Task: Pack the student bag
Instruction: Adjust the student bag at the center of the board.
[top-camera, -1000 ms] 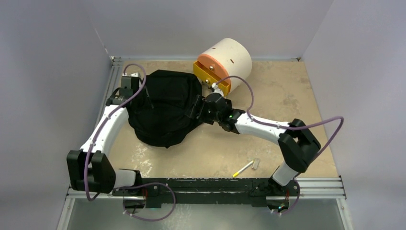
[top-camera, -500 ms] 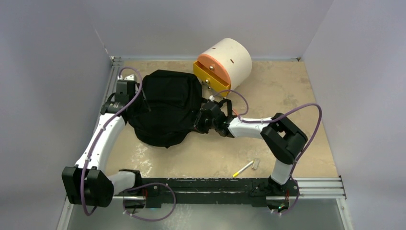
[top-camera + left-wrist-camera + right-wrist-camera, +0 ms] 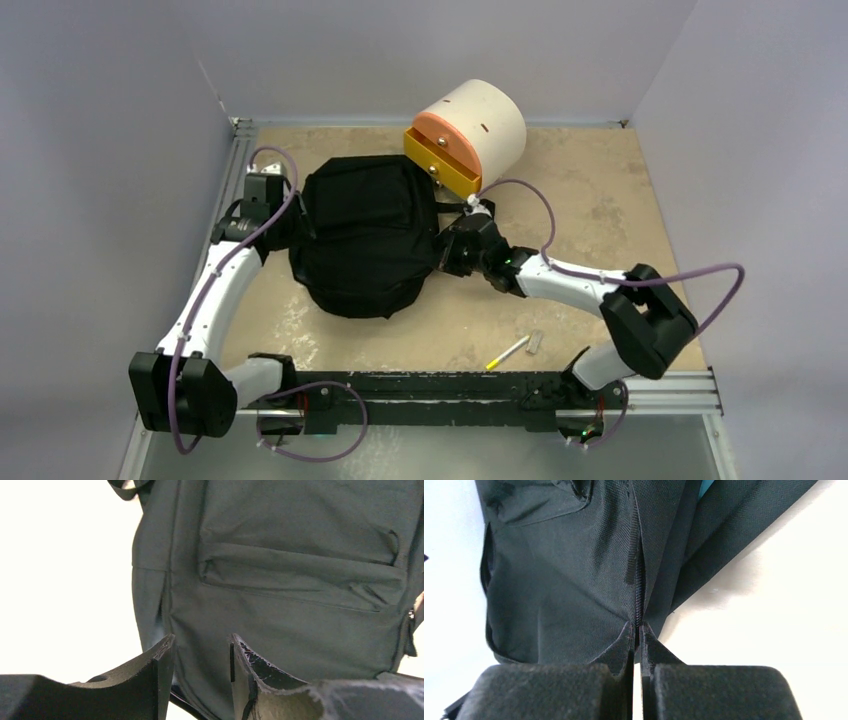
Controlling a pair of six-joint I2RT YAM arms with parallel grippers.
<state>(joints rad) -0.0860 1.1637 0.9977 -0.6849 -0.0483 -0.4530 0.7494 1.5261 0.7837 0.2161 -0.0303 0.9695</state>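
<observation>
The student bag (image 3: pixel 365 235) is a large black backpack lying flat in the middle of the table. My left gripper (image 3: pixel 285 215) is at its left edge. In the left wrist view the left gripper (image 3: pixel 200 652) stands open, and the bag's side panel (image 3: pixel 300 605) with its front pocket fills the space beyond and between the fingers. My right gripper (image 3: pixel 440 250) is at the bag's right edge. In the right wrist view the right gripper (image 3: pixel 635 627) is shut, its tips pinching the bag (image 3: pixel 564 580) at the near end of a zipper line (image 3: pixel 638 590).
A cream cylindrical drawer box (image 3: pixel 485 120) with an orange front stands behind the bag, its yellow drawer (image 3: pixel 440 160) pulled out. A white pen with a yellow tip (image 3: pixel 508 352) and a small pale piece (image 3: pixel 535 341) lie near the front rail. Walls close in left, back and right.
The right gripper has closed on the bag's edge and drawn back to the right, and the bag has slid right with it. The left jaws have spread slightly.
</observation>
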